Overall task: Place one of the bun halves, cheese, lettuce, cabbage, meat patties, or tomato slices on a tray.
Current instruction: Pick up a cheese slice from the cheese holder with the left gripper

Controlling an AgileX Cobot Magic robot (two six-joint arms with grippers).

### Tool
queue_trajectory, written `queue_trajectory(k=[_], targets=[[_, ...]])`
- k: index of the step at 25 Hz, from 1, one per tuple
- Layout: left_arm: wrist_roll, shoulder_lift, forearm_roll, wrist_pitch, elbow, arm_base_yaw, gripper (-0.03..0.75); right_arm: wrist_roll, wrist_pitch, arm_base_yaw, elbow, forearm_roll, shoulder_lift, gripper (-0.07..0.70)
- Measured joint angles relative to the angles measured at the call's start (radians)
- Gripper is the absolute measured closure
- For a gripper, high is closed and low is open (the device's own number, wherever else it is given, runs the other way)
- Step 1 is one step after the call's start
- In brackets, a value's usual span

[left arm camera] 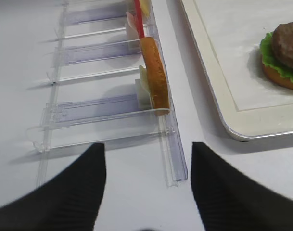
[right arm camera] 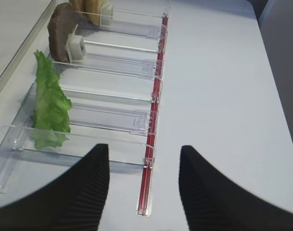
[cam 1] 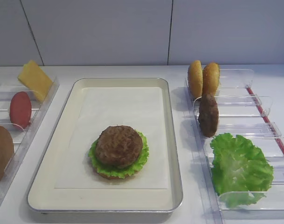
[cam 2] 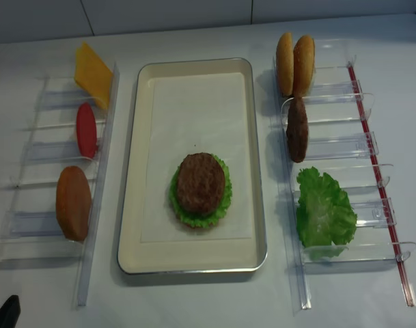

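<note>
On the cream tray (cam 1: 69, 116) a meat patty (cam 1: 118, 145) lies on lettuce (cam 1: 141, 161) over a bun half (cam 1: 109, 176). The left bins hold the cheese (cam 1: 35, 80), a tomato slice (cam 1: 20, 108) and a bun half (left arm camera: 155, 77), all on edge. The right bins hold two bun halves (cam 1: 202, 78), a patty (cam 1: 208, 115) and lettuce (right arm camera: 50, 103). My left gripper (left arm camera: 147, 147) hangs open and empty over the table at the near end of the left bins. By the near end of the right bins, my right gripper (right arm camera: 144, 148) is open and empty too.
Clear plastic bin racks (cam 2: 30, 225) flank the tray on both sides. A red strip (right arm camera: 151, 159) runs along the right rack's outer edge. A pale wall (cam 1: 132, 28) stands behind the white table.
</note>
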Motion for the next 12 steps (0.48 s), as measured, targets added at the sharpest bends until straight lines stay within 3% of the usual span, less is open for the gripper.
queue_trajectory(k=[12], targets=[[0.0,0.0,0.0,0.0,0.0,0.0,0.357,0.0,0.0,0.0,0.0,0.0,0.0,0.263]])
